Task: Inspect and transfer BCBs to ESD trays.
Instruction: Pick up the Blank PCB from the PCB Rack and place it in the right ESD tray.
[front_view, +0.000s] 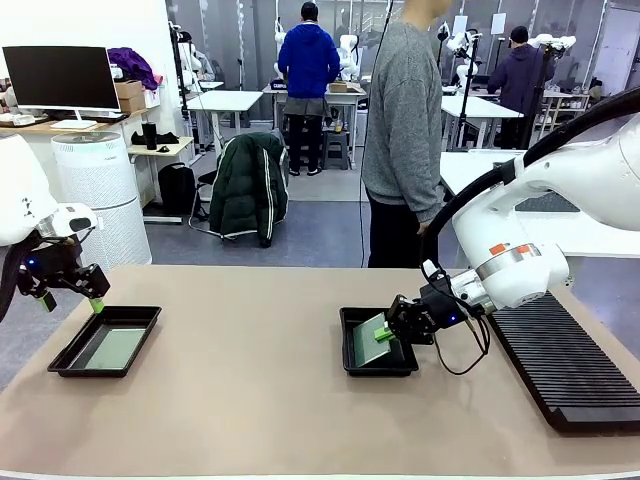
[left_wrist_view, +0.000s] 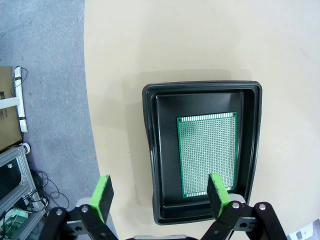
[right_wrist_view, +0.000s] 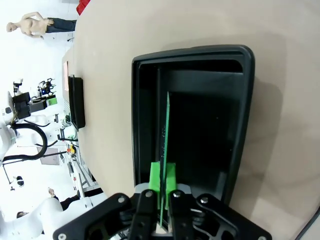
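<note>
At the left end of the desk (front_view: 250, 400), the left claw (front_view: 70, 292) hangs above the near-left tray (front_view: 105, 341), touching nothing. Its wrist view shows the green pads (left_wrist_view: 103, 195) spread wide apart with nothing between them, so it is released. Below it, one circuit board (left_wrist_view: 208, 154) lies flat on the floor of that tray (left_wrist_view: 150, 150), off to one side, with bare black floor beside it. In the front view the same board (front_view: 108, 347) shows as a pale green sheet inside the tray.

Near the middle of the desk sits the second tray (front_view: 352, 350). The right claw (front_view: 392, 332) reaches down into it from the right, clenched on a second circuit board (front_view: 374, 338). In its wrist view the fingers (right_wrist_view: 156, 176) are pressed close together on the board (right_wrist_view: 165, 135), which is seen edge-on as a thin green line standing over the tray's dark floor (right_wrist_view: 210, 130). Whether its far edge touches the floor cannot be told.

At the right end of the desk lies a long black ribbed rack (front_view: 560, 365). A person in a grey sweater (front_view: 404, 110) stands at the far side.
</note>
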